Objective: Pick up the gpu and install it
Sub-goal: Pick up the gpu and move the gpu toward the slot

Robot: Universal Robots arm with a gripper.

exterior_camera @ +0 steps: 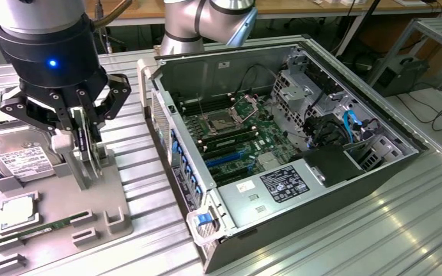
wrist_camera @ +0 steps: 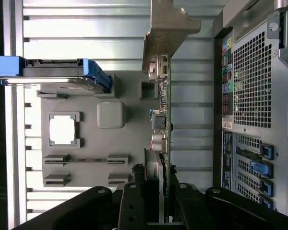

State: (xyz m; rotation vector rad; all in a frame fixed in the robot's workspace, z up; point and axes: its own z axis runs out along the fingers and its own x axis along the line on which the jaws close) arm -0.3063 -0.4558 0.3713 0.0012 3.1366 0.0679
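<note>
The gpu (exterior_camera: 88, 168) stands on its thin edge in the grey holder tray (exterior_camera: 112, 198) at the exterior view's left. My gripper (exterior_camera: 81, 156) is straight above it, one finger on each face, shut on the card. The wrist view shows the gpu (wrist_camera: 166, 112) edge-on, green board with connectors and a metal end bracket (wrist_camera: 167, 28). There my gripper (wrist_camera: 157, 188) clamps the end nearest the camera, and the card's lower edge still looks level with the tray (wrist_camera: 86, 140).
The tray also holds a silver hard drive (exterior_camera: 15, 156) with blue rails (wrist_camera: 93, 71), a CPU (exterior_camera: 18, 210) and a RAM stick (exterior_camera: 48, 225). The open computer case (exterior_camera: 205, 230) lies at the exterior view's right, motherboard (exterior_camera: 229, 138) exposed; its rear panel (wrist_camera: 252, 96) is close beside the tray.
</note>
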